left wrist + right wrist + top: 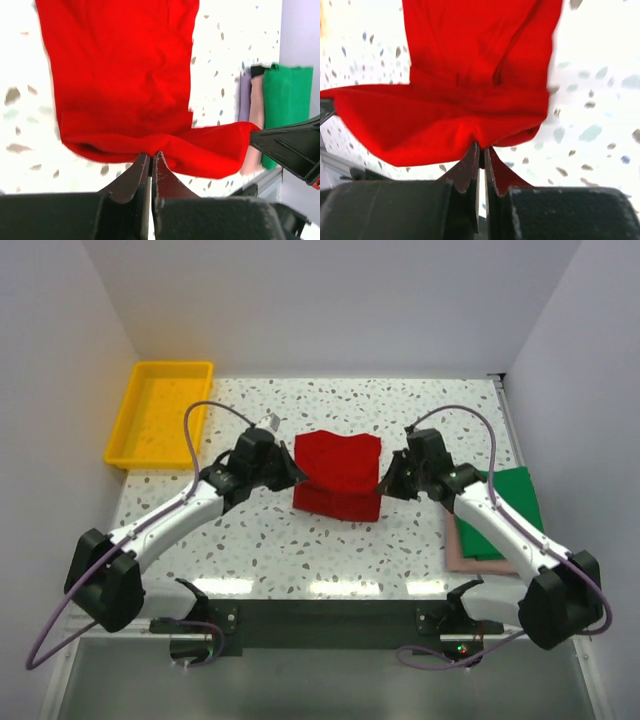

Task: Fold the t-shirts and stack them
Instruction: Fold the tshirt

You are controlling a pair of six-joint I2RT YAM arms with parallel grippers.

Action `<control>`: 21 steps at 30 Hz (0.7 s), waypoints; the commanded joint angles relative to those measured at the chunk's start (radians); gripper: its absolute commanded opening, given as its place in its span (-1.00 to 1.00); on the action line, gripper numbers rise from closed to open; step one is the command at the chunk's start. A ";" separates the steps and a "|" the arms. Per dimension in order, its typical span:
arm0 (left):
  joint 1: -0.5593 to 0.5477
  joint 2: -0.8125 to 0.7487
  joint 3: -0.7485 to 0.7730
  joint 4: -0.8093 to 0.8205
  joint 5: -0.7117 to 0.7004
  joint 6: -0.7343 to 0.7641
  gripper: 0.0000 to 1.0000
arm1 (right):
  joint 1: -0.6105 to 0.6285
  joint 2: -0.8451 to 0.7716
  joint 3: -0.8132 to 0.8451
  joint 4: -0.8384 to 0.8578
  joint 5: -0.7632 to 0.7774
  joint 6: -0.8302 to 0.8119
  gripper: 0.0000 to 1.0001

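Red t-shirt (337, 472) pinched at 9 o'clock edge by left gripper (296, 478), 3 o'clock by right gripper (384, 483); green t-shirt (522, 496) part-hidden under right arm (500, 525).

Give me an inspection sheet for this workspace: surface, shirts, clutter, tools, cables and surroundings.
Surface: speckled white table, bare in front of the arms.
Job's things: red t-shirt mid-table, partly folded; green t-shirt lying partly over pink t-shirt at the right edge.
Clutter: yellow tray at the far left corner.
Tools: left tool shut on the red t-shirt's left side; right tool shut on its right side.
Cables: one purple cable loops over each arm, neither touching the cloth.
Surroundings: plain white walls on three sides.
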 commanded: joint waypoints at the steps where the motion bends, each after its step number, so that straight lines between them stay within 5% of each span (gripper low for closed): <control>1: 0.065 0.098 0.179 0.018 0.051 0.077 -1.00 | -0.083 0.113 0.154 0.066 -0.094 -0.070 -1.00; 13: 0.261 0.745 0.716 0.084 0.217 0.134 -1.00 | -0.291 0.841 0.729 0.125 -0.280 -0.097 -0.99; 15: 0.286 0.869 0.825 0.108 0.269 0.138 -0.68 | -0.310 0.921 0.795 0.118 -0.312 -0.091 -0.62; 16: 0.293 0.905 0.859 0.093 0.285 0.141 -0.28 | -0.313 0.966 0.837 0.119 -0.324 -0.090 -0.37; 17: 0.303 0.940 0.882 0.093 0.297 0.144 -0.17 | -0.322 0.977 0.849 0.128 -0.332 -0.091 0.10; 19: 0.329 0.927 0.863 0.124 0.308 0.141 0.01 | -0.331 0.975 0.865 0.130 -0.318 -0.102 0.53; 21: 0.355 0.856 0.780 0.182 0.302 0.140 0.12 | -0.345 0.940 0.859 0.122 -0.286 -0.116 0.72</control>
